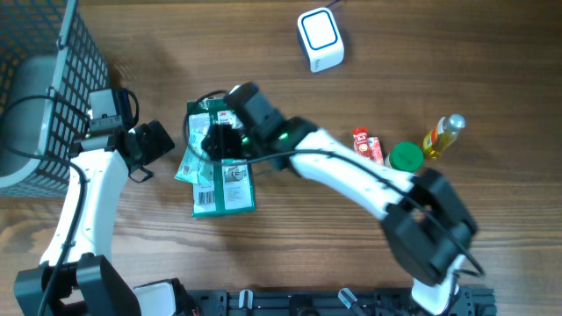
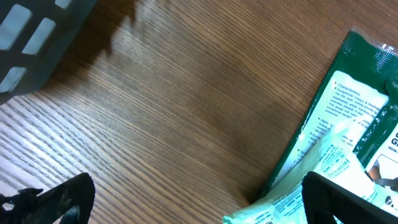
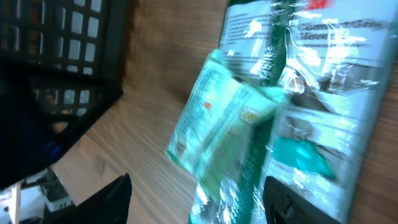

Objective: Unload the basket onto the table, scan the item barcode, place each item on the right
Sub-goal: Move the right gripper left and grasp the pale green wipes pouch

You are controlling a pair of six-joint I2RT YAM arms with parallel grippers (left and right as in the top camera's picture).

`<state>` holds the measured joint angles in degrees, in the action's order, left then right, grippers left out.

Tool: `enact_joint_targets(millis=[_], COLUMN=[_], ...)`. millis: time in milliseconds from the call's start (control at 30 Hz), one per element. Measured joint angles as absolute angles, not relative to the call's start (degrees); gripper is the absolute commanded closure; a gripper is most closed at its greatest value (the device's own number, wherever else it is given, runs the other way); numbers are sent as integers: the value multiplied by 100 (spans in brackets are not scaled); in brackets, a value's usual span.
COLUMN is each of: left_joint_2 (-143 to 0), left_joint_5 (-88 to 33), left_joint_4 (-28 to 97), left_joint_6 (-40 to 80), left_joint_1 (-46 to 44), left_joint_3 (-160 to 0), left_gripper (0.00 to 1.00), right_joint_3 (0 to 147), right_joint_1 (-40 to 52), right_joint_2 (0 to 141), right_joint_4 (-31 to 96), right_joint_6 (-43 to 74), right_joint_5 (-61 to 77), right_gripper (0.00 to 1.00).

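A pale green packet (image 1: 188,165) lies partly on a larger dark green package (image 1: 226,186) on the wooden table. My right gripper (image 1: 213,139) hovers over the far end of both, jaws apart and gripping nothing. In the right wrist view the pale packet (image 3: 217,118) and the dark package (image 3: 323,93) lie below the right gripper (image 3: 196,202). My left gripper (image 1: 156,143) stands open just left of the packets. From the left wrist, the pale packet's corner (image 2: 298,193) reaches towards the right finger (image 2: 348,199). The white scanner (image 1: 319,39) sits at the far middle.
A grey plastic basket (image 1: 53,79) fills the far left corner, close behind the left arm. To the right lie a red packet (image 1: 366,145), a green lid (image 1: 405,157) and a yellow bottle (image 1: 443,133).
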<state>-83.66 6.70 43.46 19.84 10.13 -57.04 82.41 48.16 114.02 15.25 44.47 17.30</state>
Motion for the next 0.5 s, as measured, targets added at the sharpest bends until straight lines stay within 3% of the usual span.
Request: enact_joint_targets(millis=[33, 100, 133, 500], left_joint_2=[-8366, -8366, -8366, -8366], left_joint_5=[672, 672, 670, 672], left_joint_4=[4342, 4348, 4348, 4346], left_joint_6=[1984, 1984, 1984, 1984], left_joint_1=[1013, 1013, 1013, 1013], left_joint_3=[-5701, -5704, -5704, -5701], left_gripper=[0, 0, 0, 0], right_joint_3=[8241, 8241, 8241, 8241], right_joint_1=[4908, 5120, 5183, 5192], right_joint_2=[11585, 12005, 12123, 12258], right_joint_4=[1321, 963, 950, 843], right_joint_6=[4501, 4657, 4746, 5159], right_joint_5=[1678, 1522, 1435, 913], right_gripper=[38, 55, 59, 61])
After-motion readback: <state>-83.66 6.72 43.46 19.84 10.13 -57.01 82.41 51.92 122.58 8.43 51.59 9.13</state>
